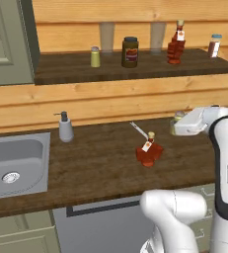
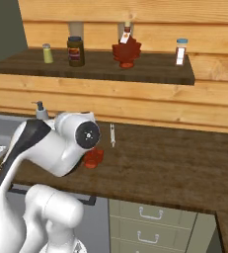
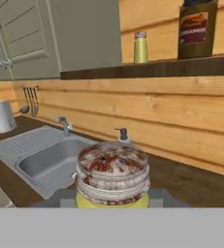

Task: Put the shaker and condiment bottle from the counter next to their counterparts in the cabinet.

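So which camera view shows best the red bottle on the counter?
The left base view: the red bottle stands whole and unblocked on the counter, cap and label visible. In the right base view the white arm hides most of it. The hand view gives nothing clear of it.

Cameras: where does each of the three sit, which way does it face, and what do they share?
Left base view: behind the arm's left, looking forward and down at the counter and cabinet; white arm lower right, tool at a shaker.
Right base view: behind its right, same scene; arm lower left hides part of the condiment bottle.
Hand view: on the hand, facing the sink; the shaker's cap sits close up.
Shared: the cabinet's yellow-green shaker and dark jar.
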{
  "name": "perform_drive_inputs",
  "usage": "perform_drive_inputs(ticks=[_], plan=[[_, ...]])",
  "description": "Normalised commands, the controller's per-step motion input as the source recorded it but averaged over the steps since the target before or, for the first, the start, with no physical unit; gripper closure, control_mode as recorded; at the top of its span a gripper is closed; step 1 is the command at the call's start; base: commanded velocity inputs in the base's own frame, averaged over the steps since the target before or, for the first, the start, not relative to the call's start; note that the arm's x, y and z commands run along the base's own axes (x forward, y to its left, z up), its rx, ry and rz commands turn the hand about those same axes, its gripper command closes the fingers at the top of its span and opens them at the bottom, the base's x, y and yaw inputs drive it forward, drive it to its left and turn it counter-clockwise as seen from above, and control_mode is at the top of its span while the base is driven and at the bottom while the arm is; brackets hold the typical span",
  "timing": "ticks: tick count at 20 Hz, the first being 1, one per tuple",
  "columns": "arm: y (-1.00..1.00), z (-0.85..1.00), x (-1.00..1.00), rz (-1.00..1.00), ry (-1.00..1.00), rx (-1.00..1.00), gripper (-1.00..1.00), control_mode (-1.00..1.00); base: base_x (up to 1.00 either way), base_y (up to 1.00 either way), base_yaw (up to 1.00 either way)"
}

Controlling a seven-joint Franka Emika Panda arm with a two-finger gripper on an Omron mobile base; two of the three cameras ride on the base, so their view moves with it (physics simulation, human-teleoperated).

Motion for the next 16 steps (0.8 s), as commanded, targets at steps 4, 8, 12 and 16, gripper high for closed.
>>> perform_drive_inputs(ticks=[4, 8, 12, 16], plan=[[0.74, 1.0, 0.0, -0.15, 0.0, -0.23, 1.0, -1.0, 0.0, 0.0, 0.0], [0.76, 1.0, 0.0, -0.17, 0.0, -0.29, 1.0, -1.0, 0.0, 0.0, 0.0], [0.6, 1.0, 0.0, -0.19, 0.0, -0.28, 1.0, -1.0, 0.0, 0.0, 0.0], [-0.01, 0.58, 0.0, -0.13, -0.01, 0.01, 1.0, -1.0, 0.0, 0.0, 0.0]])
